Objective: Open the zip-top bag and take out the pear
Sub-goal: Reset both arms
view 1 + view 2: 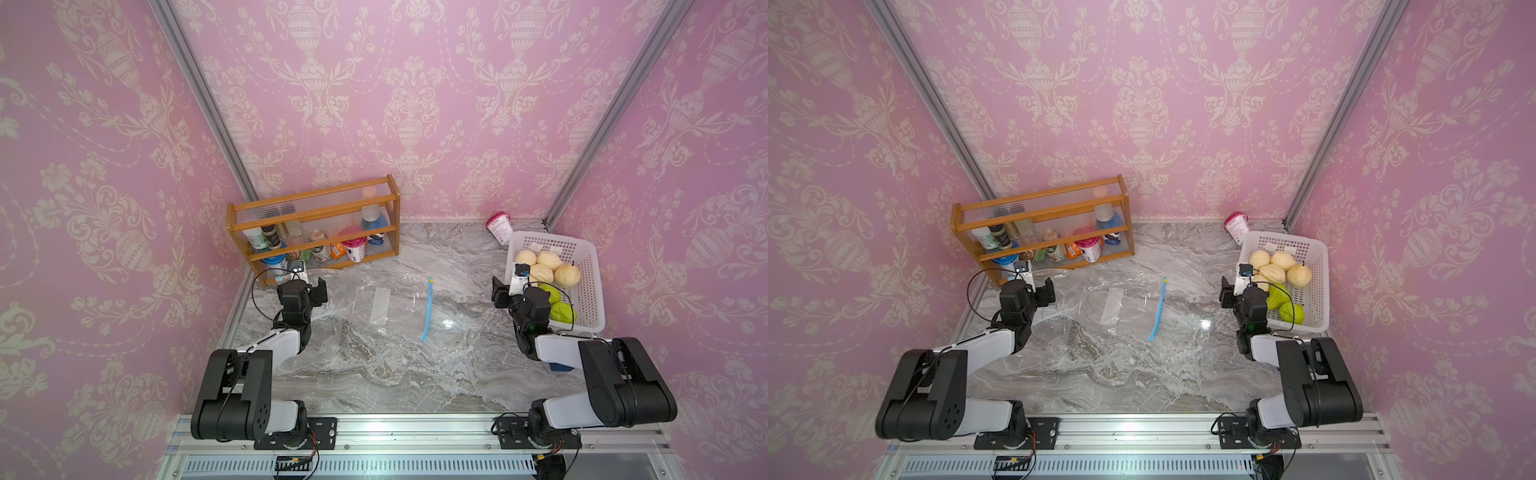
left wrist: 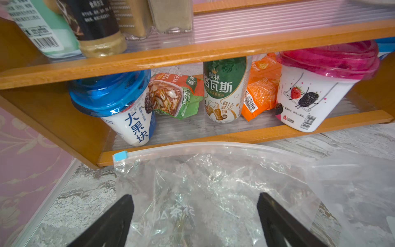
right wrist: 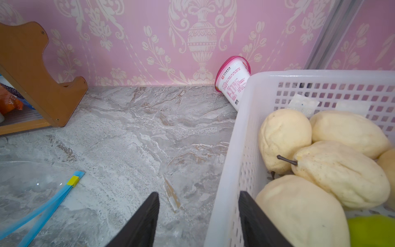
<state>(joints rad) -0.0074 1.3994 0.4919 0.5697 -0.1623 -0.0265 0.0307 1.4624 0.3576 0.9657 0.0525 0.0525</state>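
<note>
A clear zip-top bag lies flat mid-table, and I see no pear inside it. Its blue zip strip carries a yellow slider, and in the right wrist view the strip's two halves lie parted. My left gripper hangs open over crumpled clear plastic at the bag's left end. Several pale pears sit in the white basket. My right gripper is open and straddles the basket's wall, holding nothing.
A wooden rack of bottles and cups stands back left. A clear zip edge with a blue slider lies along its foot. A pink-lidded cup lies tipped behind the basket. Green fruits fill the basket's near end.
</note>
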